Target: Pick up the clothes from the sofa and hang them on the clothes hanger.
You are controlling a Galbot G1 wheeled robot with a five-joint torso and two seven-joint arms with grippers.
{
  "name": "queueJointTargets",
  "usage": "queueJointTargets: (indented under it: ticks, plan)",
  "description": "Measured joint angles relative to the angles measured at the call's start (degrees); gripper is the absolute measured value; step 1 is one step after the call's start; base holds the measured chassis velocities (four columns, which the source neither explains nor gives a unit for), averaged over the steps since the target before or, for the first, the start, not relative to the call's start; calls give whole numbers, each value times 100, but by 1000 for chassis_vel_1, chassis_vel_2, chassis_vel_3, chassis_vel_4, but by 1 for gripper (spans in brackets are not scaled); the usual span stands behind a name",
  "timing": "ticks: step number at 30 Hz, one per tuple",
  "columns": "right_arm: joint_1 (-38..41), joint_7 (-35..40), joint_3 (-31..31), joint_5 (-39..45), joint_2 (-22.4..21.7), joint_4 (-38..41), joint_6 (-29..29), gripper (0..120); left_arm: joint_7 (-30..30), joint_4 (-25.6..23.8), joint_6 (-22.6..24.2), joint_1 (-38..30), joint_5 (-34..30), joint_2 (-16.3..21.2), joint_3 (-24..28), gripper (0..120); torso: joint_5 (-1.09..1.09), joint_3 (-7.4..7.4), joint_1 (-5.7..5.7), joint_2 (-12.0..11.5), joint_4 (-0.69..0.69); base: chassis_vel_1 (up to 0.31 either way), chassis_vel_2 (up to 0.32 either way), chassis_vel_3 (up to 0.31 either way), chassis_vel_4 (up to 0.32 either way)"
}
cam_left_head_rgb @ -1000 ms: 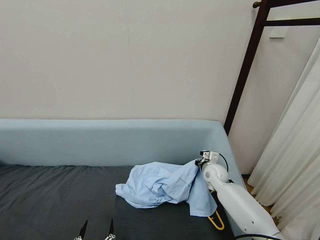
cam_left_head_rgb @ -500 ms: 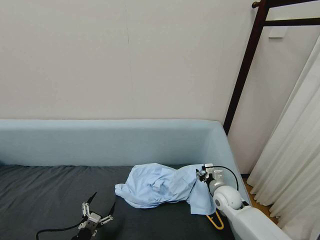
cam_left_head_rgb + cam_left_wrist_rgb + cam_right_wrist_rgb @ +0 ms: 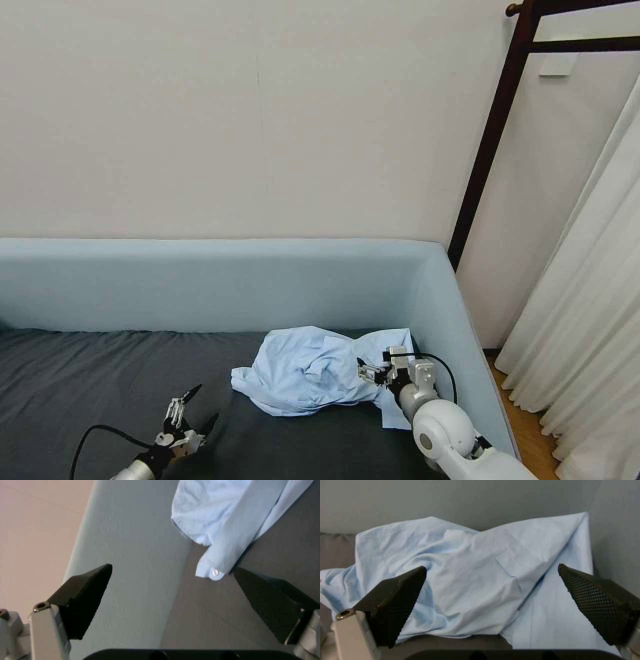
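Hovering at the shirt, fingers wide, nothing gripped

Finds the right gripper [image 3: 372, 365] at 5 o'clock in the head view, at the right edge of the crumpled blue shirt [image 3: 310, 370]. Cannot tell whether touching it or just beside it. Shows, from that wrist, both fingers [image 3: 395, 600] spread wide with cloth ahead of and between them, nothing held. Places the left gripper [image 3: 193, 410] at 7 o'clock, low over the dark seat [image 3: 90, 380], fingers wide too, apart from the shirt and facing a buttoned cuff [image 3: 215, 572].

Judges these the likely failures:
- Pinching only a top fold, so the shirt slips out on lifting.
- Catching one sleeve alone, so the rest drags along the seat.
- Pressing the pads into the cushion through the thin cloth.
- Snagging fabric on the sofa's side wall, close by at 4 o'clock.

Expects limp, shifting cloth with no firm edge.

Counts one holder in use: the sofa [image 3: 220, 285], with the shirt heaped at the seat's right end near backrest and side wall. Leaves the dark wooden rack [image 3: 495, 130] at 1 o'clock bare where visible, well apart.
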Motion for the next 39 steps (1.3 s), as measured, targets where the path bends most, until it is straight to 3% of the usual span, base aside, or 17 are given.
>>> queueJointTargets:
  ticks: [11, 20, 33, 39]
  plan:
    - [-192, 115, 124, 116, -107, 243, 11, 100, -296, 1407, 307, -1138, 789, -795, 258, 93, 2, 0, 0, 0, 1, 0, 0, 0, 0]
    - [-223, 178, 367, 418, -246, 345, -54, 100, -333, 2365, 388, -1668, 991, -997, 310, 91, 1, 0, 0, 0, 4, 0, 0, 0, 0]
    - [-254, 187, 364, 432, -218, 342, -54, 100, -499, 3117, 577, -2144, 864, -1271, 292, 71, 0, 0, 0, 0, 3, 0, 0, 0, 0]
    - [-272, 188, 369, 444, -242, 395, -54, 100, -519, 3192, 623, -2238, 839, -1365, 293, 60, 0, 0, 0, 0, 2, 0, 0, 0, 0]
